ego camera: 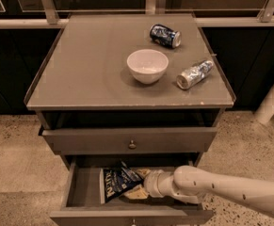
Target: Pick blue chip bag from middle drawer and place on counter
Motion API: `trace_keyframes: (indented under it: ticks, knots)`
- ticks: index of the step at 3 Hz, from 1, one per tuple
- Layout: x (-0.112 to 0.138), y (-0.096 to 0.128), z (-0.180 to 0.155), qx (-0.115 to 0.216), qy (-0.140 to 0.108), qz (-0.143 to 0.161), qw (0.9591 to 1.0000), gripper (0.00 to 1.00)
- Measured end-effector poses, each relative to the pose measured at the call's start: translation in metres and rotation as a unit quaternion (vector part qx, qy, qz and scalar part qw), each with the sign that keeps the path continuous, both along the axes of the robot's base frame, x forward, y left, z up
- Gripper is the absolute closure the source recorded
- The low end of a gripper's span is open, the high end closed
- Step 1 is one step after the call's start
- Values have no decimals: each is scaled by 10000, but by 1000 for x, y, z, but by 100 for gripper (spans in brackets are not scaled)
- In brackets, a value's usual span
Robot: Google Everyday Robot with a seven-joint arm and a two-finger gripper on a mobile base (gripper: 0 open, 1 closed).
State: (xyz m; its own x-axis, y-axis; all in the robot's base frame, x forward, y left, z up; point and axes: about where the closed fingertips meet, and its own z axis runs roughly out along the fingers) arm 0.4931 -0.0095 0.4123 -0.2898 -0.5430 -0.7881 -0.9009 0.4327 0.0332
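The blue chip bag, crumpled dark blue with white lettering, lies in the open middle drawer, left of centre. My gripper reaches into the drawer from the right on a cream arm. Its cream fingers sit on either side of the bag's right edge and touch it. The bag rests on the drawer floor. The counter above is the cabinet's grey-brown top.
On the counter stand a white bowl, a dark-blue drink can on its side at the back, and a silver-blue can on its side to the right. The knobbed drawer above is closed. A white post stands at right.
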Motion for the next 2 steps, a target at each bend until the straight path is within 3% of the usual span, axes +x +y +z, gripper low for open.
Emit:
trace_keyframes:
  ticks: [2]
  knots:
    - [0,0,0,0,0,0,10000,88]
